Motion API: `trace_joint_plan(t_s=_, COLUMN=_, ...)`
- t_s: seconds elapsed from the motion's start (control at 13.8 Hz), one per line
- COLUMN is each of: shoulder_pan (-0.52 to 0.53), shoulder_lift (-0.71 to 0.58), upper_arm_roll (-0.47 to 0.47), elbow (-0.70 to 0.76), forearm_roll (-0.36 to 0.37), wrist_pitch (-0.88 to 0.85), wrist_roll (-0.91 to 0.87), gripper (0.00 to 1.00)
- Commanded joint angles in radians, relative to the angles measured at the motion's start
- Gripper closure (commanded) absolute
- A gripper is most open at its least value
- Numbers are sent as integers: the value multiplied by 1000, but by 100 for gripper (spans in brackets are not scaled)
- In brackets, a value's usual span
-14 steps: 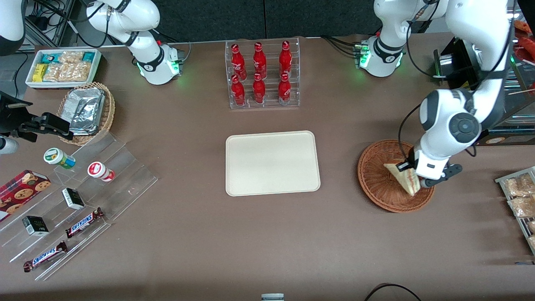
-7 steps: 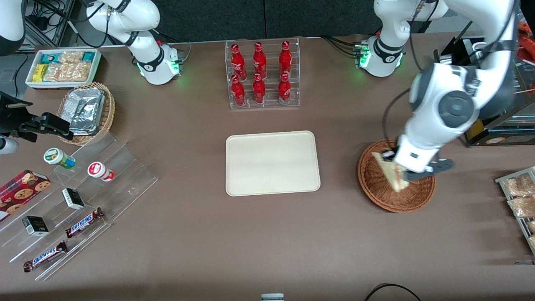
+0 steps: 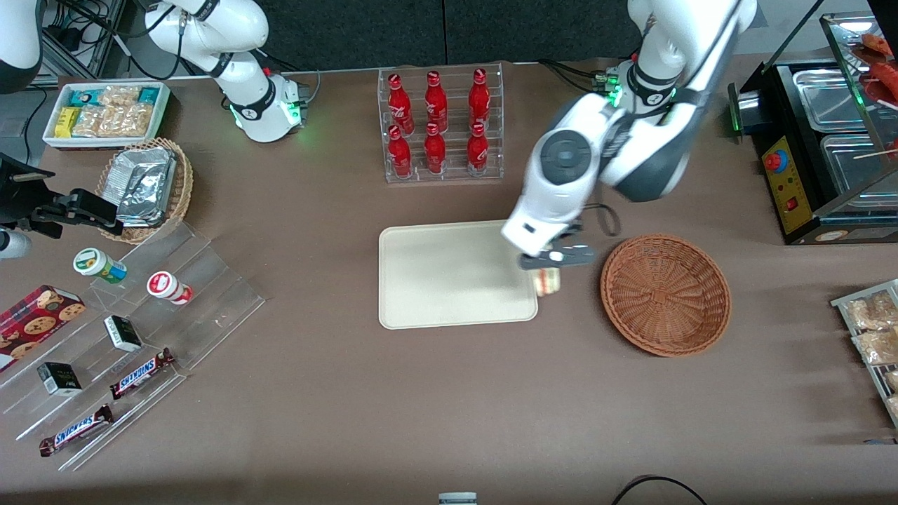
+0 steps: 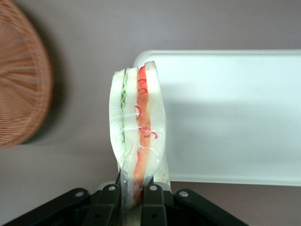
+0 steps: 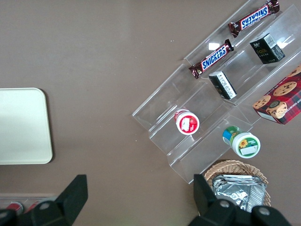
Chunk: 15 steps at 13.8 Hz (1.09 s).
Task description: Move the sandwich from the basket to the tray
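Wrist view alone shows my claw (image 4: 134, 190) pinching the sandwich (image 4: 137, 136) above the tray (image 4: 235, 117) edge, basket (image 4: 21, 80) nearby.

Snacks and drinks set out around a brown counter (image 3: 351, 421)

A clear rack (image 3: 440, 168) holding six red bottles (image 3: 435, 149) stands mid-counter, farthest from the front camera. Toward the parked arm's end are a white bin of wrapped snacks (image 3: 105, 112), a tan wicker basket of foil packets (image 3: 145, 188) and a clear stepped stand (image 3: 210, 294) carrying two small cups (image 3: 99, 265), two dark boxes (image 3: 123, 332), two Snickers bars (image 3: 141, 372) and a cookie box (image 3: 35, 322). Toward the working arm's end are a black warmer with metal pans (image 3: 821, 140) and a rack of bagged snacks (image 3: 873, 337).
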State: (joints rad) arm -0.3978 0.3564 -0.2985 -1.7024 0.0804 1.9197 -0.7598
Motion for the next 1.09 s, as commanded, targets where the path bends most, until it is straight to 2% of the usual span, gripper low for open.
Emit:
trace_joint_plan(t_s=0.0, shoulder_pan=-85, shoulder_lift=117, upper_arm_roll=9, elbow=90, forearm_roll=16, wrist_pitch=40, wrist_roll=-32, gripper=100)
trace_joint_plan(t_s=0.36, shoulder_pan=-163, shoulder_lift=223, upper_arm_roll=10, elbow=108, forearm_roll=22, wrist_pitch=182, wrist_roll=-32, gripper=100)
trace_joint_plan(t_s=0.58, shoulder_pan=-185, shoulder_lift=297, upper_arm_roll=15, elbow=180, forearm_roll=25, wrist_pitch=186, wrist_roll=-32, gripper=100)
trace_joint_plan(t_s=0.87, shoulder_pan=-200, shoulder_lift=354, upper_arm_roll=13, elbow=199, forearm_roll=108, wrist_pitch=205, wrist_roll=-87, gripper=100)
trace_joint_plan(t_s=1.02, shoulder_pan=-207, shoulder_lift=375, upper_arm_roll=15, elbow=204, forearm_roll=121, wrist_pitch=254, wrist_roll=-115, gripper=100)
